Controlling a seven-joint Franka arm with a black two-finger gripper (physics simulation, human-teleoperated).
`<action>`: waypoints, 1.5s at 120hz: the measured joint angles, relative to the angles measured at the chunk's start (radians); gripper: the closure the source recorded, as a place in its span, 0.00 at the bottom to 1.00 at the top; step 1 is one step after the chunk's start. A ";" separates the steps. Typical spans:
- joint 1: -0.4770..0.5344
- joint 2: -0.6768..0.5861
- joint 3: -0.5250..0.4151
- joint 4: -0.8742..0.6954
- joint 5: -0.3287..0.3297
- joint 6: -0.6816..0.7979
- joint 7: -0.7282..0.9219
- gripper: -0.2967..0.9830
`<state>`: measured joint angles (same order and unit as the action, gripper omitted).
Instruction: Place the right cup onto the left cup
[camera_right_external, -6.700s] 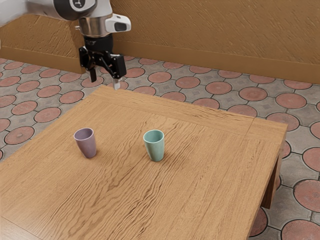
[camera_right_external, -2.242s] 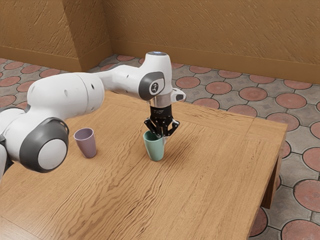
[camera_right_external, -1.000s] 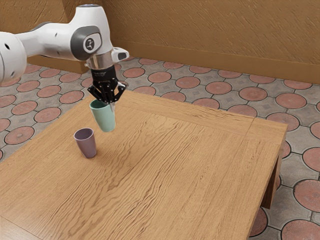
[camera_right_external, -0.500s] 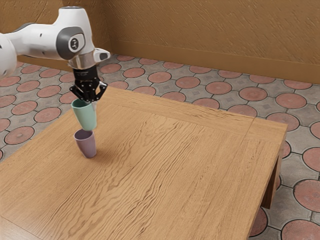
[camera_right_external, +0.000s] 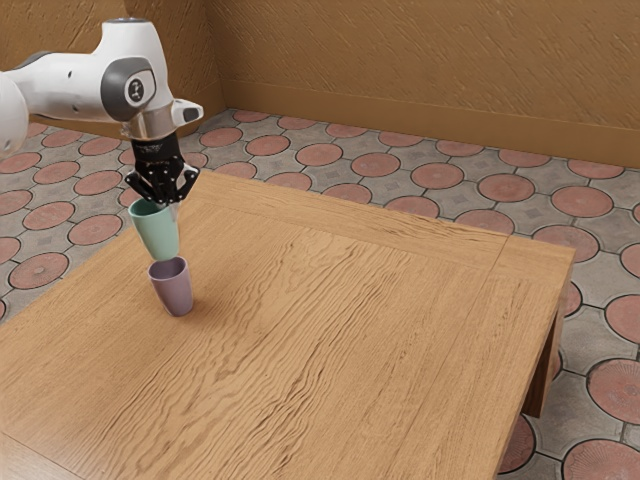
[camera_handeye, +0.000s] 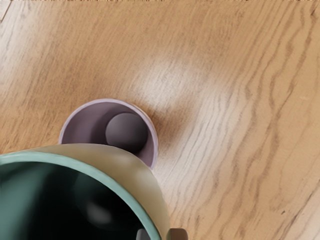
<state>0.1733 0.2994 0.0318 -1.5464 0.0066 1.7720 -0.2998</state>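
Hanging above the wooden table (camera_right_external: 380, 340), the smooth mint-green cup (camera_right_external: 155, 234) is probably light, stiff, slippery; the black two-finger gripper (camera_right_external: 171, 207) pinches its rim, a sensible hold. Lower, the tapered purple cup (camera_right_external: 174, 292) stands toward the exterior view's left edge of the table.

Wood-grain table (camera_right_external: 380, 330), patterned tile floor (camera_right_external: 375, 165), textured brown wall (camera_right_external: 430, 70).

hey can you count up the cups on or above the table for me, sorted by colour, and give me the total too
Mint-green cup: 1
Purple cup: 1
Total: 2 cups
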 joint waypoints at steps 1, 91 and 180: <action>0.001 0.001 0.000 0.001 0.000 0.000 0.000 0.85; 0.032 0.080 -0.001 0.042 -0.003 0.016 0.008 0.84; 0.031 0.154 -0.006 0.040 -0.006 0.056 0.008 0.84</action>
<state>0.2040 0.4530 0.0259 -1.5065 0.0004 1.8283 -0.2916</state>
